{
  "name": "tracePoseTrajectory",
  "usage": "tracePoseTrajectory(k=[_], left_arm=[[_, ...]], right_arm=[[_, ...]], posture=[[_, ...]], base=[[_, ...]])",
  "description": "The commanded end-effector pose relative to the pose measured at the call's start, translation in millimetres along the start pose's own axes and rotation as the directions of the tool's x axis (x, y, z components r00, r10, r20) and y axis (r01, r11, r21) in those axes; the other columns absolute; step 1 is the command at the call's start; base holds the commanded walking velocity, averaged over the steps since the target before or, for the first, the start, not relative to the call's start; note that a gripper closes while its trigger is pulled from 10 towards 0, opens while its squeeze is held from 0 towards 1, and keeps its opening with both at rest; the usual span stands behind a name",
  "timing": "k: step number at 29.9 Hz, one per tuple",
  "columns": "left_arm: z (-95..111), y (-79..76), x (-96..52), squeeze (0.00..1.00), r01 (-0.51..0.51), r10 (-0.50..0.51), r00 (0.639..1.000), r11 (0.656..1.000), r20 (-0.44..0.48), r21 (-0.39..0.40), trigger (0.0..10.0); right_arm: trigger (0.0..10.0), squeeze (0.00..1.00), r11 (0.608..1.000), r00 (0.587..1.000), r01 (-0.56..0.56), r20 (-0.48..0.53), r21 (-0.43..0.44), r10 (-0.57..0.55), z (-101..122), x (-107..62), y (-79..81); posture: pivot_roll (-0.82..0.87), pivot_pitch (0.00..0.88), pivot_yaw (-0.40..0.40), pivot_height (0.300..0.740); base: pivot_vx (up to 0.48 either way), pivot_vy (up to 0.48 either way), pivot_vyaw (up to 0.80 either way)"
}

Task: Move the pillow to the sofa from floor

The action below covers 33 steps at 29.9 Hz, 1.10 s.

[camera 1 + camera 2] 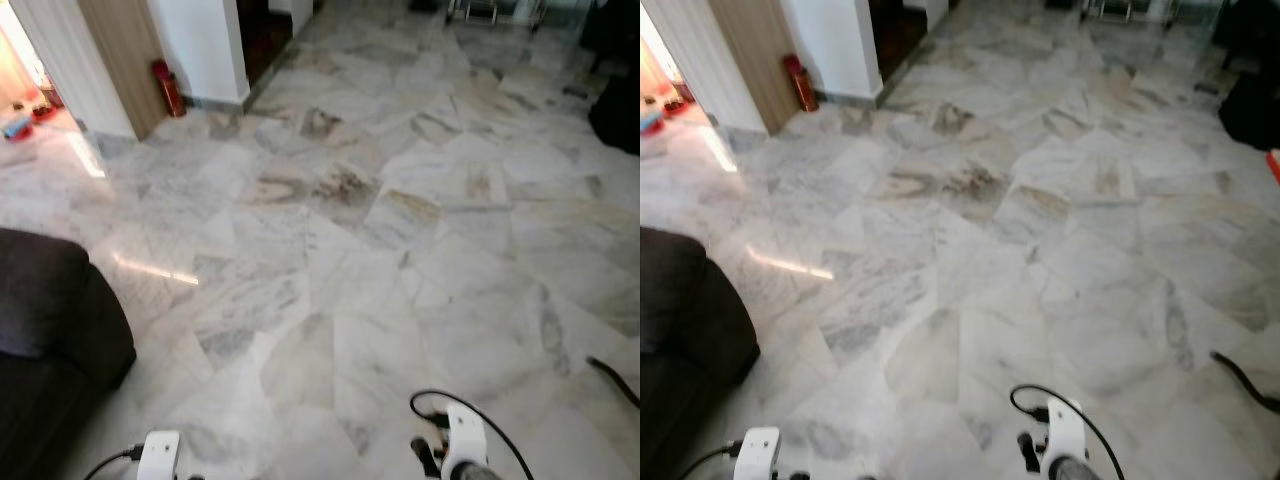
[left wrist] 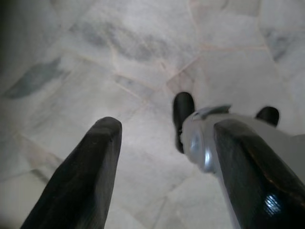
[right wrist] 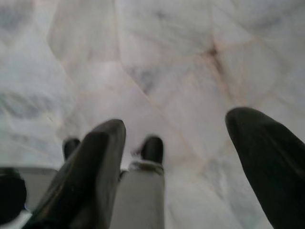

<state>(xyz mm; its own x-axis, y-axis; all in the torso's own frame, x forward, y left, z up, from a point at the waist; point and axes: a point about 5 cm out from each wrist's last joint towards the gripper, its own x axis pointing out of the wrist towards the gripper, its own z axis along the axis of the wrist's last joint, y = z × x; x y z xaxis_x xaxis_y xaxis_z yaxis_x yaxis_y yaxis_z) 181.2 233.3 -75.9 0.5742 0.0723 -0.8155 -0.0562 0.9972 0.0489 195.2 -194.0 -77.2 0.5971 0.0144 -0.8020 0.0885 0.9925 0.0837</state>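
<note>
The dark grey sofa [image 1: 50, 320] stands at the left edge, its rounded arm reaching toward the marble floor [image 1: 350, 230]. Both arms hang low at the bottom of the eye views, showing as the white left wrist [image 1: 160, 455] and the white right wrist [image 1: 462, 440] with a black cable looped over it. In the left wrist view my left gripper [image 2: 169, 126] is open above bare floor, with nothing between its black fingers [image 2: 90, 171]. My right gripper [image 3: 177, 121] is likewise open and holds nothing. My own silver leg [image 2: 205, 143] and black feet show beyond the fingers.
A red fire extinguisher [image 1: 168, 88] stands by a wooden panel [image 1: 125, 50] and white wall [image 1: 200, 45] at the back left, beside a bright doorway. A dark bulky object [image 1: 615, 110] sits at the far right. A black cable [image 1: 610, 378] lies on the floor at right.
</note>
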Motion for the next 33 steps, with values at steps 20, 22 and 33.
tracePoseTrajectory(k=[20,22,33], left_arm=[[-9.8,4.3,-2.1,0.0,-0.01,0.01,0.999,1.0,-0.037,-0.007,10.0],[-9.6,4.4,-2.1,0.0,-0.01,0.01,0.999,1.0,-0.037,-0.007,10.0],[-9.7,3.9,-2.0,0.0,-0.013,0.013,0.999,1.0,-0.036,-0.007,10.0]], right_arm=[[10.0,0.0,1.0,1.0,-0.011,-0.007,0.01,0.011,-2.6,0.5,5.3],[10.0,0.0,1.0,1.0,-0.009,-0.005,0.011,0.009,-2.4,0.5,5.3],[10.0,0.0,1.0,1.0,-0.005,-0.004,0.009,0.005,-2.1,0.4,4.3]], posture=[[0.05,0.111,-0.015,0.74],[0.05,0.112,-0.015,0.74],[0.05,0.116,-0.019,0.74]], base=[[-0.321,0.0,0.0],[-0.319,0.0,0.0],[-0.23,0.0,0.0]])
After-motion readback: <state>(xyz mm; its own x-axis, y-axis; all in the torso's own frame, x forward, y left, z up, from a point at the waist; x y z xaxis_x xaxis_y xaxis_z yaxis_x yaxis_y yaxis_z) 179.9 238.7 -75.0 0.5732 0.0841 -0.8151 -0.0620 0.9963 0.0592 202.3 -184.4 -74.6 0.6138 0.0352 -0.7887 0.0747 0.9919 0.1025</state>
